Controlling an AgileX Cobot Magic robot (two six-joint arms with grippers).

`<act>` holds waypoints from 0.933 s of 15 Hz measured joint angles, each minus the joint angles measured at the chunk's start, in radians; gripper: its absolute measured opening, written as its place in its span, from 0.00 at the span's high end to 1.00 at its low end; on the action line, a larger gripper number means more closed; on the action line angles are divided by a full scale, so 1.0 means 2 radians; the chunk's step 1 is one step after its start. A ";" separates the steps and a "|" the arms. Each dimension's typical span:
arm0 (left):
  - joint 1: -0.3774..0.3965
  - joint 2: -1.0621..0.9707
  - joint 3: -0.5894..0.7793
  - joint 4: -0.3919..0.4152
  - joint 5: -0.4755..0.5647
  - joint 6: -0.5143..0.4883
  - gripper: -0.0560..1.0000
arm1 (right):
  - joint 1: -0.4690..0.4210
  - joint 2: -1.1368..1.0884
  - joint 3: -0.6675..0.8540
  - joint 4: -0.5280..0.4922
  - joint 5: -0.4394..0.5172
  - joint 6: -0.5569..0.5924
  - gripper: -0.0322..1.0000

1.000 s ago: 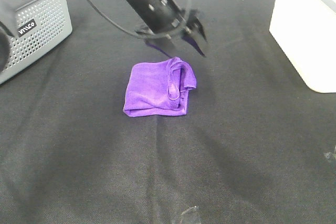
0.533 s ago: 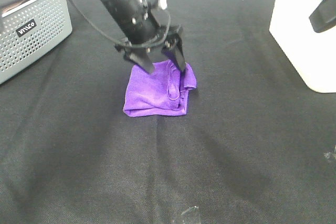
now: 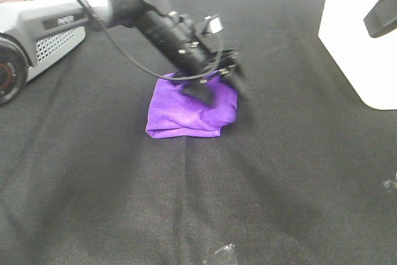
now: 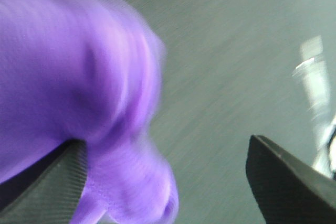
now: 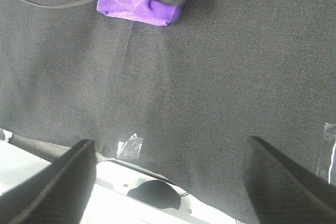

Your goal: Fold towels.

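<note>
So, from the high camera: purple towel (image 3: 186,113) sits folded into a small square near the middle of the black counter (image 3: 279,184). Left pincer (image 3: 220,88) is down on the towel's far-right corner, arm slanting in from the upper left. Looks like it's there to press or tuck that corner, since the bundle is already compact and that was the loose-looking edge. Motion blur at the tip, so exact contact is hard to call. Grey perforated box (image 3: 53,41) sits at the far left, white box (image 3: 360,35) at the far right, both well apart from the towel. Dark bit of the right arm shows at the top right edge, parked out of the way.

Left wrist camera: towel (image 4: 79,93) fills one side, blurred. Pincer (image 4: 168,182) is spread wide, one finger (image 4: 50,187) touching or digging under the cloth, the other (image 4: 286,182) well clear over bare counter. Nothing clamped. My read: it's straddling the towel's edge, ready to pinch or nudge.

Right wrist camera: right pincer (image 5: 168,182) also spread, gripping nothing, hanging high over the counter's near edge. Towel (image 5: 142,3) is far from it, with the left arm on top. Probably idling so the two arms don't collide.
</note>
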 joint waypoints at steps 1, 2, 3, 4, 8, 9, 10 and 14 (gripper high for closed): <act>-0.008 0.002 0.000 -0.012 -0.026 0.005 0.23 | 0.000 0.000 0.000 0.000 0.000 0.000 0.26; -0.016 0.008 0.000 -0.025 -0.046 0.012 0.23 | 0.000 0.000 0.000 0.000 0.000 0.000 0.26; -0.025 0.018 0.000 -0.049 -0.066 0.033 0.23 | 0.000 0.000 0.000 0.001 0.000 0.000 0.26; -0.028 0.022 0.000 -0.059 -0.071 0.049 0.23 | 0.000 0.000 0.000 0.001 0.000 0.000 0.26; -0.017 0.018 -0.041 -0.026 0.001 0.066 0.23 | 0.000 0.000 0.000 0.004 0.000 0.000 0.26; -0.010 0.012 -0.064 0.008 0.029 0.051 0.23 | 0.000 0.000 0.000 0.005 0.000 0.000 0.26; 0.000 0.005 -0.095 0.057 0.044 0.024 0.23 | 0.000 0.000 0.000 0.005 0.000 0.000 0.26; 0.017 -0.046 -0.158 0.274 0.049 -0.074 0.23 | 0.000 0.000 0.000 -0.009 0.000 0.006 0.24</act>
